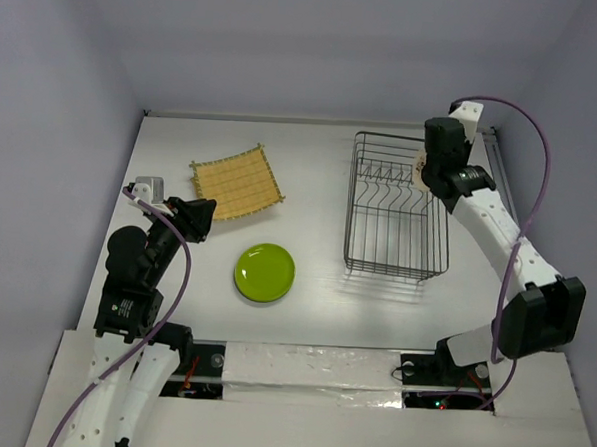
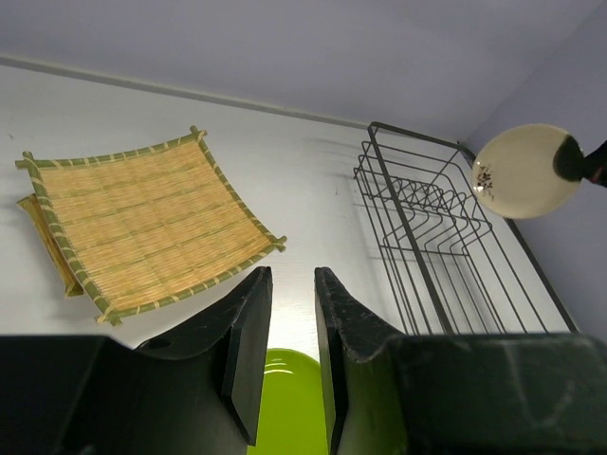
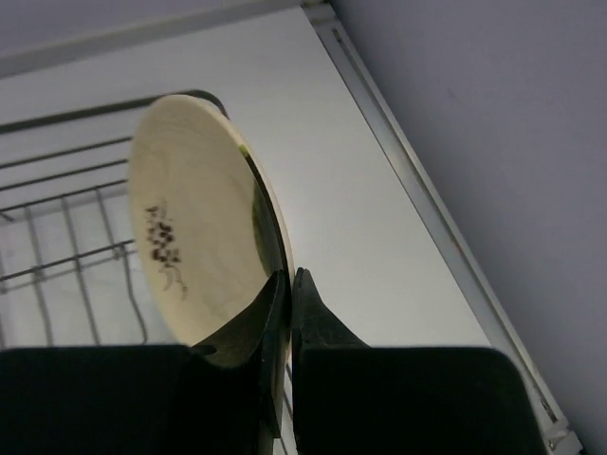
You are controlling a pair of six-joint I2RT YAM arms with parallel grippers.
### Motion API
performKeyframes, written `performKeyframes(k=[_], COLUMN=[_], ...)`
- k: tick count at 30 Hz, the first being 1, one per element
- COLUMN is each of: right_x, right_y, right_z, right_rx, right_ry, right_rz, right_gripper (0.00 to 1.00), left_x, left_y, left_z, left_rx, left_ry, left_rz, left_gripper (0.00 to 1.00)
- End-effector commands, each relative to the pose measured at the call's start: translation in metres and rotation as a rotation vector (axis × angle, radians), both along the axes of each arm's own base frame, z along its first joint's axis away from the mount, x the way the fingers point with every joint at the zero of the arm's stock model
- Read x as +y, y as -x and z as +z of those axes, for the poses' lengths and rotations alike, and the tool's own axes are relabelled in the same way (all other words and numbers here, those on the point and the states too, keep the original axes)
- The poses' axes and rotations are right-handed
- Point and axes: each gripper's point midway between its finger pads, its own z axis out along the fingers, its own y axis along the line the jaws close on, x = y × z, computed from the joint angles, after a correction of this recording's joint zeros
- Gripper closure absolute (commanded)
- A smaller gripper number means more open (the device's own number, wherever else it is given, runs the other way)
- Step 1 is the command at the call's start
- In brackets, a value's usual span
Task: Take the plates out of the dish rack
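Right gripper (image 3: pixel 287 280) clamped on the rim of the cream plate (image 3: pixel 190 246), high over the surface (image 1: pixel 322 165), on edge above the far right corner of the dish rack (image 1: pixel 352 201). Left gripper (image 2: pixel 292 284) narrowed on nothing, near the bamboo mat (image 1: pixel 236 183). Seemingly mid-carry. Next: swing leftward, tilt flat, set down beside the lime green plate (image 1: pixel 265 272), then release.

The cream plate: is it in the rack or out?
Out. The right gripper holds the cream plate by its rim above the dish rack.

Even, bright light — soft shadows
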Motion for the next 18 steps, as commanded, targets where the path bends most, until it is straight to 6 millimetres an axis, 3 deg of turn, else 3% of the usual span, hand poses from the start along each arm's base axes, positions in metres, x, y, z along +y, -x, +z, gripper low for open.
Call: performKeyframes(k=[1, 2, 4, 5, 6, 7, 9, 10, 15, 17, 18], right_x=[0.023, 0.034, 0.082, 0.104, 0.147, 0.17, 0.214, 0.25, 0.339, 0.377, 0.387], right_y=[0.01, 0.01, 0.016, 0.018, 0.026, 0.033, 0.043, 0.059, 0.095, 0.119, 0.125], right_z=[0.058, 0.063, 0.075, 0.071, 0.068, 0.065, 0.045, 0.033, -0.009, -0.029, -0.037], right_rx=[-0.141, -0.162, -0.208, -0.222, -0.212, -0.207, -0.178, -0.135, -0.017, 0.058, 0.091], right_ry=[-0.055, -0.081, -0.178, -0.223, -0.292, -0.334, -0.434, -0.483, -0.637, -0.68, -0.691], right_rz=[0.078, 0.124, 0.319, 0.391, 0.551, 0.636, 0.768, 0.889, 1.113, 1.219, 1.237], right_gripper=[1.0, 1.0, 1.0, 1.0, 1.0, 1.0, 1.0, 1.0, 1.0, 1.0, 1.0], left_x=[-0.001, -0.001, -0.001, 0.0, 0.0, 0.0, 0.001, 0.001, 0.001, 0.003, 0.003], left_y=[0.003, 0.003, 0.003, 0.003, 0.003, 0.003, 0.003, 0.003, 0.002, 0.001, 0.001], left_z=[0.025, 0.025, 0.025, 0.025, 0.025, 0.025, 0.025, 0.025, 0.024, 0.024, 0.024], left_rx=[-0.079, -0.08, -0.081, -0.081, -0.081, -0.08, -0.078, -0.077, -0.073, -0.074, -0.074], left_ry=[0.01, 0.01, 0.008, 0.008, 0.008, 0.01, 0.008, 0.009, 0.007, 0.009, 0.009], left_rz=[-0.005, -0.006, -0.005, -0.003, -0.003, -0.002, 0.003, 0.003, 0.003, 0.014, 0.014], left_gripper=[0.78, 0.78, 0.78, 0.78, 0.78, 0.78, 0.78, 0.78, 0.78, 0.77, 0.77])
